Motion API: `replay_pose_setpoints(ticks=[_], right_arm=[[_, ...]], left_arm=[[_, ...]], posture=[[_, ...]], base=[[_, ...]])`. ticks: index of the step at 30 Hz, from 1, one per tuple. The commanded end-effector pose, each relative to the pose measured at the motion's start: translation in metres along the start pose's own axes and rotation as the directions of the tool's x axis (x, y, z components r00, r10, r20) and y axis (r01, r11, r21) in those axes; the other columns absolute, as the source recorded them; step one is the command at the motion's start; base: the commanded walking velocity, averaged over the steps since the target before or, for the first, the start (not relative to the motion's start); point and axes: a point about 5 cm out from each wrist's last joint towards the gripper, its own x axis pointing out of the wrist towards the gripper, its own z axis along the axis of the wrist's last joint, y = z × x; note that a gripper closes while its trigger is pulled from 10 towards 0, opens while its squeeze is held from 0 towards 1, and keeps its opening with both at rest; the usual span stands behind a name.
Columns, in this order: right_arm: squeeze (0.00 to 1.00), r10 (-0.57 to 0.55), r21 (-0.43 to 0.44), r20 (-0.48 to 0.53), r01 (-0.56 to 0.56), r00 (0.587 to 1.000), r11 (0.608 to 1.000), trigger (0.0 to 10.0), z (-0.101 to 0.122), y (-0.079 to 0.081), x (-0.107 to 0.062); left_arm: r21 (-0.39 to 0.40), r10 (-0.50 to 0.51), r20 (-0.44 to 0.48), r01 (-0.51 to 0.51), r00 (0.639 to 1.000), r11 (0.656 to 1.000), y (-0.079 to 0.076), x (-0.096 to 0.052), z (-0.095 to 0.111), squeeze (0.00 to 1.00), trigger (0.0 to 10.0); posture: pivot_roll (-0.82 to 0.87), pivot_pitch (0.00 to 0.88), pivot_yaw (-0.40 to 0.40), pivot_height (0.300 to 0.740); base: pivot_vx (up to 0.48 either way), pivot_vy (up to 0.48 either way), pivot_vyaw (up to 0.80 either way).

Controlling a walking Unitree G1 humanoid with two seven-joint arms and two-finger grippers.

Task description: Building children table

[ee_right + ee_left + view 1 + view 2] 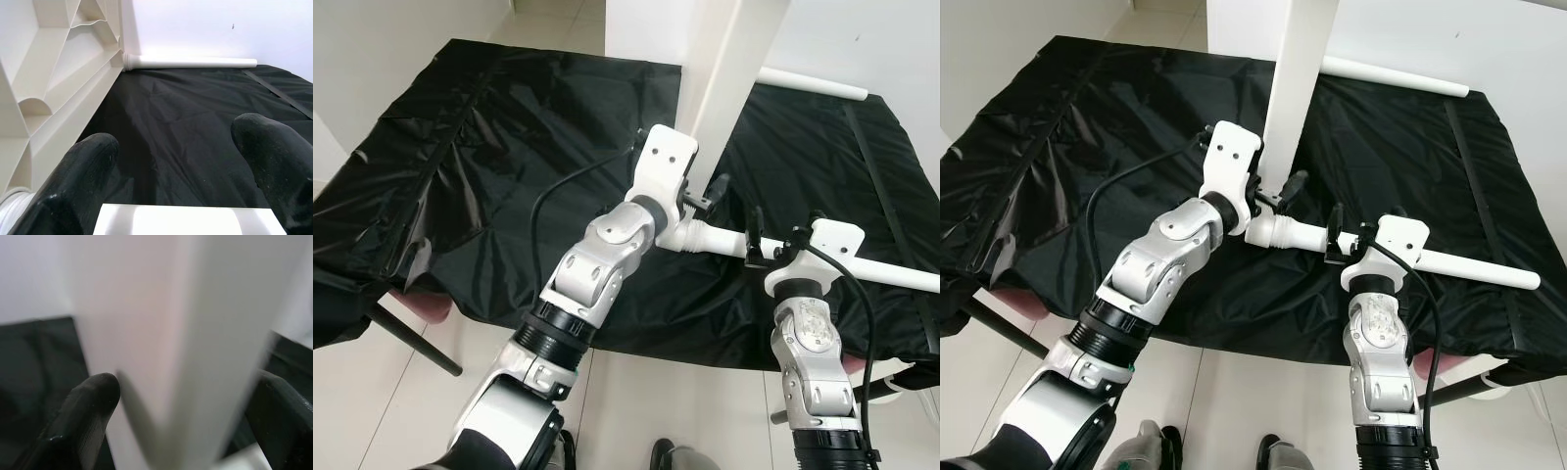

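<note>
A white tabletop (1298, 78) stands on edge on the black-covered table. My left gripper (1285, 192) is open around its lower edge, and in the left wrist view the panel (186, 347) sits between both fingers (83, 421). One white leg (1469, 266) sticks out sideways from the tabletop's base towards the right. My right gripper (1342, 237) rests at this leg close to the joint, with its fingers (73, 191) spread wide apart. The ribbed underside of the tabletop (54, 83) faces the right gripper. A second white leg (1396, 76) lies beyond, at the far edge.
A black plastic sheet (509, 147) covers the whole work table, wrinkled and hanging over the front edge. Black table legs (411, 338) slant down to the pale tiled floor (685, 401). A white wall (1449, 39) stands behind.
</note>
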Motion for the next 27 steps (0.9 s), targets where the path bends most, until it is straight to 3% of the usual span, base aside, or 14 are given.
replay_pose_setpoints(ticks=[1,10,13,14,16,27], right_arm=[[0.0,-0.009,-0.001,-0.009,0.009,1.0,1.0,10.0,0.0,0.0,-0.003],[0.0,-0.01,0.002,-0.015,0.01,1.0,1.0,10.0,0.0,0.002,-0.003],[0.0,-0.01,0.002,-0.016,0.01,1.0,1.0,10.0,0.001,0.003,-0.002],[0.0,-0.009,0.002,-0.021,0.009,1.0,1.0,10.0,0.001,0.003,-0.004],[0.0,-0.009,0.002,-0.024,0.009,1.0,1.0,10.0,0.001,0.003,-0.004],[0.0,-0.011,0.003,-0.033,0.011,0.999,1.0,10.0,0.001,0.004,-0.006]], left_arm=[[-0.018,0.059,0.015,-0.058,0.998,0.998,-0.003,0.004,0.007,0.0,10.0],[-0.036,0.091,0.046,-0.089,0.995,0.995,-0.019,0.01,0.02,0.0,10.0],[-0.021,0.097,0.047,-0.096,0.994,0.995,-0.024,0.011,0.022,0.0,10.0],[0.025,0.152,0.043,-0.153,0.987,0.988,-0.031,0.015,0.025,0.0,10.0],[0.04,0.178,0.043,-0.18,0.983,0.983,-0.033,0.016,0.026,0.0,10.0],[0.072,0.254,0.019,-0.255,0.967,0.964,-0.046,0.021,0.031,0.0,10.0]], posture=[[0.04,0.179,0.025,0.74],[0.04,0.196,0.024,0.74],[0.04,0.207,0.023,0.74],[0.04,0.214,0.024,0.74],[0.04,0.222,0.024,0.74],[0.04,0.233,0.028,0.74]], base=[[0.0,0.0,0.0],[0.0,0.0,0.0],[0.0,0.0,0.0],[0.0,0.0,0.0],[0.0,0.0,0.0],[0.0,0.0,0.0]])
